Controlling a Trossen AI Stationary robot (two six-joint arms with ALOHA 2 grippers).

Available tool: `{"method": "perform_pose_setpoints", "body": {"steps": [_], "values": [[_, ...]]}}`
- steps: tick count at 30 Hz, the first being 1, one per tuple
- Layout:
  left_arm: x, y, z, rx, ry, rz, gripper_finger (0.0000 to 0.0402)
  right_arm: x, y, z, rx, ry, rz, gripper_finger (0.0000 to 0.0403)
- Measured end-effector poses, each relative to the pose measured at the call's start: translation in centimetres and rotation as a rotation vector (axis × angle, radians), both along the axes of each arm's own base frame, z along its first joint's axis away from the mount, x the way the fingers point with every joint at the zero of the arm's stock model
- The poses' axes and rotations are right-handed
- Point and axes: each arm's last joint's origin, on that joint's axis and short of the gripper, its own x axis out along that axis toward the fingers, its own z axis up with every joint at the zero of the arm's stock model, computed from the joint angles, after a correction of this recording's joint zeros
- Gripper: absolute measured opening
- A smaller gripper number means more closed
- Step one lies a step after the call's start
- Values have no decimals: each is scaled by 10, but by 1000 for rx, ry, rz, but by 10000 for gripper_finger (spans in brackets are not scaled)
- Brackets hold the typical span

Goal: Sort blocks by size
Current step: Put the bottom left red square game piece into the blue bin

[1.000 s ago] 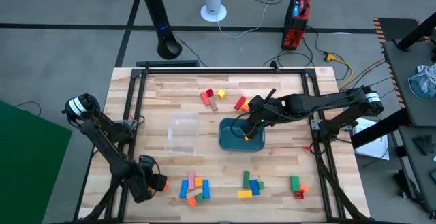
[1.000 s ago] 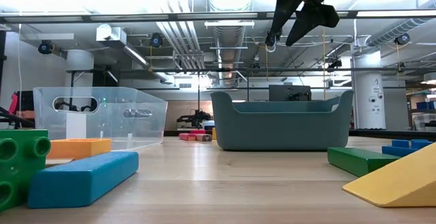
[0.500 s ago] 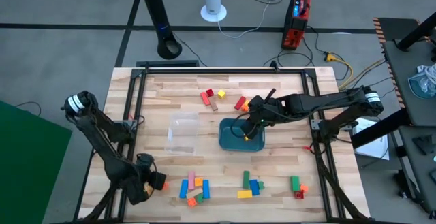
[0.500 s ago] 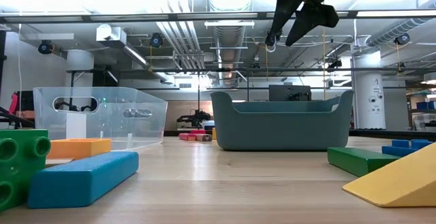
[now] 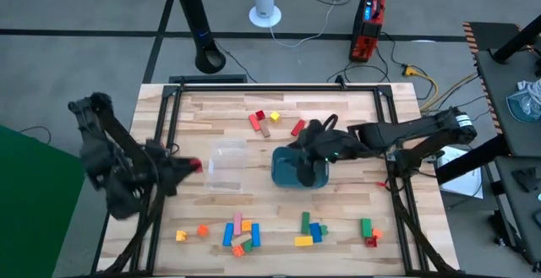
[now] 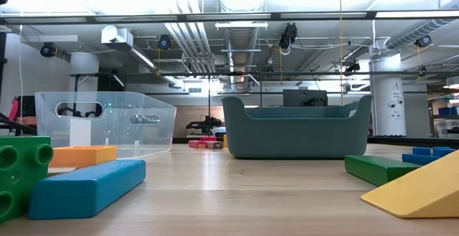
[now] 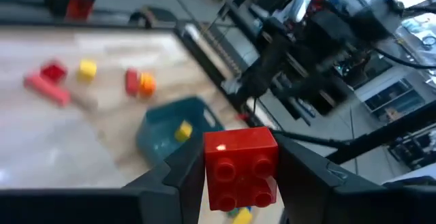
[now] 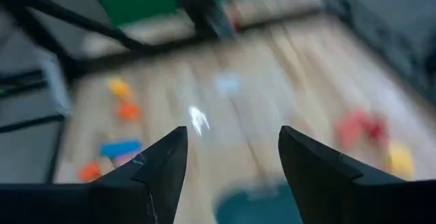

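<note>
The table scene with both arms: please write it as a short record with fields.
left gripper: shut on a red studded block, raised near the table's left edge, beside the clear container
right gripper: open, empty, over the teal tray
teal tray contents: one yellow block visible
loose blocks, far side: red, yellow and orange pieces
loose blocks, near edge: mixed colours in a row
</note>
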Motion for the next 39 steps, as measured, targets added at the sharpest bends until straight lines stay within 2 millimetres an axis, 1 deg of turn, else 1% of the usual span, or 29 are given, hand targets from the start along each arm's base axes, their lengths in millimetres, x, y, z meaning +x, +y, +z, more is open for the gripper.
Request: {"method": "perform_pose_setpoints", "body": {"steps": [3, 5, 8, 10, 13, 15, 17, 21, 23, 25, 28, 32, 35, 39], "values": [[2, 10, 19, 55, -30, -5, 139, 0, 15, 23, -168, -113, 120, 212], [7, 13, 31, 76, -58, -22, 138, 1, 21, 35, -248, -171, 167, 211], [19, 15, 47, 116, -127, -83, 138, 6, 27, 46, -296, -220, 191, 210], [31, 16, 56, 160, -190, -135, 138, 10, 29, 49, -320, -232, 199, 210], [48, 21, 63, 226, -280, -216, 138, 18, 30, 56, -361, -249, 163, 216], [59, 26, 63, 255, -304, -290, 138, 20, 32, 63, -400, -257, 132, 224], [69, 30, 59, 252, -296, -335, 138, 21, 36, 71, -443, -269, 132, 235], [91, 37, 52, 234, -284, -366, 138, 23, 47, 90, -514, -315, 132, 263], [101, 39, 51, 229, -303, -405, 138, 26, 51, 96, -557, -310, 127, 279], [110, 40, 51, 223, -341, -424, 139, 31, 55, 97, -615, -278, 153, 293], [117, 42, 53, 215, -395, -441, 144, 40, 63, 95, -695, -234, 196, 311], [122, 42, 53, 212, -412, -465, 145, 48, 68, 99, -715, -225, 204, 324], [126, 40, 50, 202, -405, -487, 145, 51, 67, 103, -751, -222, 171, 326], [132, 38, 46, 190, -393, -504, 145, 51, 67, 103, -789, -212, 179, 316]]}}
